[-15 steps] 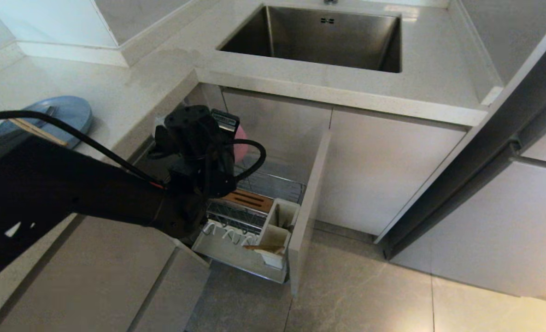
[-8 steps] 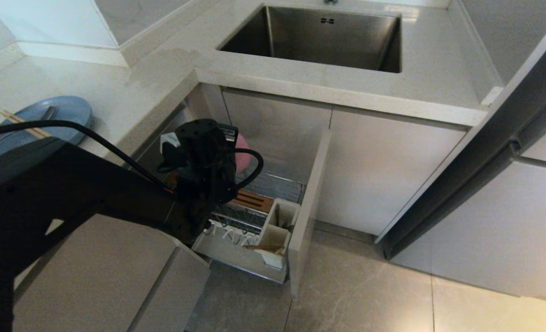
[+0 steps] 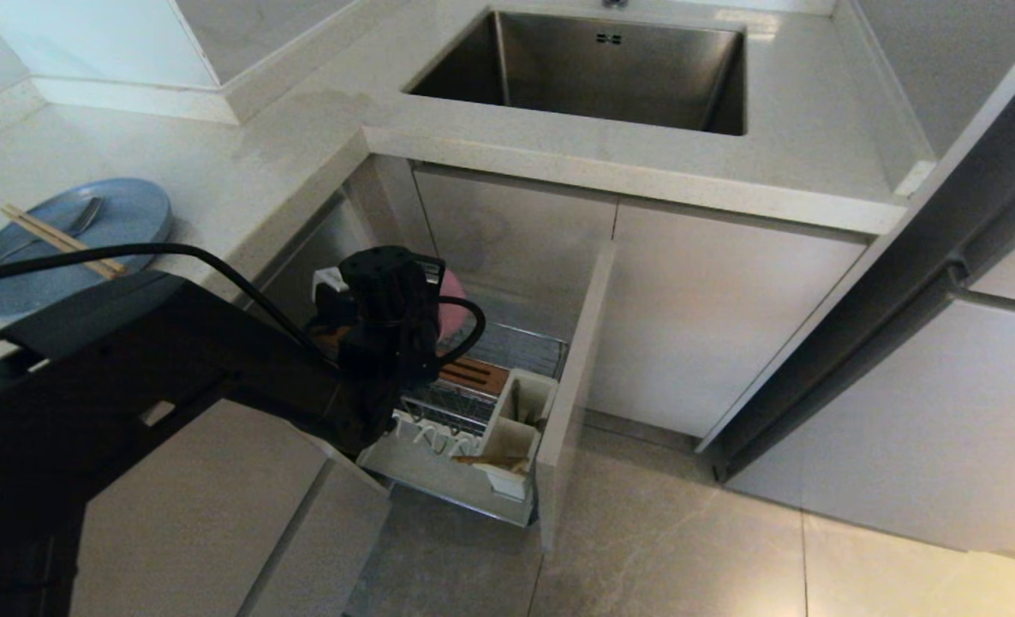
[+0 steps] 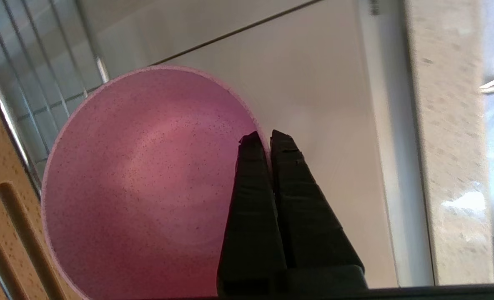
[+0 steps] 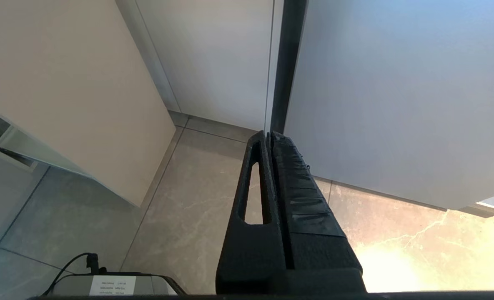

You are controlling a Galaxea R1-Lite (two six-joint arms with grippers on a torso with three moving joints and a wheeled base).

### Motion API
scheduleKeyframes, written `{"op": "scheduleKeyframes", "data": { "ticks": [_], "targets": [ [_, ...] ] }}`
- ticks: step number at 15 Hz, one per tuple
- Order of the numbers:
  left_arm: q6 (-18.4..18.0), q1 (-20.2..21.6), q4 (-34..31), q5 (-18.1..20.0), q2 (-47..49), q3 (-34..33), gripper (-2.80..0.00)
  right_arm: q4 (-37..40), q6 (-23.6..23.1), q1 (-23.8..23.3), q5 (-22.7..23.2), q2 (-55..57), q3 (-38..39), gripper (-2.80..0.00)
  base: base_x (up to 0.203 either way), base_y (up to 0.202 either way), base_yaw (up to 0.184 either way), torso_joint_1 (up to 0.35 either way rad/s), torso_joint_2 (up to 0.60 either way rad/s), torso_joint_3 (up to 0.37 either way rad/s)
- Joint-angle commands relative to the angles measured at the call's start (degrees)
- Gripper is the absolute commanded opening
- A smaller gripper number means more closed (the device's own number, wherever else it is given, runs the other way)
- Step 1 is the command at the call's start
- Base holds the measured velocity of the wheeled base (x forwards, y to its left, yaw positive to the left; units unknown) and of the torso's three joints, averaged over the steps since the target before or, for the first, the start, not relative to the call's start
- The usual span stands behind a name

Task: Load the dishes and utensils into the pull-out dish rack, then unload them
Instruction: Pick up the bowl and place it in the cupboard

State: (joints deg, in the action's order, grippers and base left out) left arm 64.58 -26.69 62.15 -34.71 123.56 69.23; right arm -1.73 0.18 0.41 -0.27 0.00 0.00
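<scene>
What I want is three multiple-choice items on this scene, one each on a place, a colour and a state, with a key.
1. The blue plate lies: A in the sink; B on the counter; C on the floor.
2. The bowl is: A pink; B green; C white.
3. The left gripper is: A open and empty; B shut on nothing; C shut on the bowl's rim.

B: the plate rests on the counter left of the corner. A: the wrist view shows it pink. C: the fingers pinch the rim.

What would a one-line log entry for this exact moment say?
left gripper: shut on pink bowl rim, above pull-out dish rack | right gripper: shut, parked over floor | blue plate, chopsticks: on counter
</scene>
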Motion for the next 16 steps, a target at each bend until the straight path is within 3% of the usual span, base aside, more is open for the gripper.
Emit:
{"op": "scheduleKeyframes", "data": {
  "ticks": [1,6,12,16],
  "targets": [
    [1.5,0.5,0.3,0.3,0.9,0.2,-2.8,0.0,0.0,0.0,0.0,0.0,0.4,-2.8,0.0,0.0,0.0,0.0,0.0,0.0],
    [7.1,2.2,-2.7,2.6,0.9,0.4,-2.8,0.0,0.0,0.0,0.0,0.0,0.5,-2.8,0.0,0.0,0.0,0.0,0.0,0.0],
    [10.5,3.9,-2.4,6.0,2.6,2.1,-2.8,0.0,0.0,0.0,0.0,0.0,0.4,-2.8,0.0,0.0,0.0,0.0,0.0,0.0],
    [10.7,4.3,-2.3,7.9,4.6,5.3,-2.8,0.0,0.0,0.0,0.0,0.0,0.4,-2.8,0.0,0.0,0.0,0.0,0.0,0.0]
  ]
}}
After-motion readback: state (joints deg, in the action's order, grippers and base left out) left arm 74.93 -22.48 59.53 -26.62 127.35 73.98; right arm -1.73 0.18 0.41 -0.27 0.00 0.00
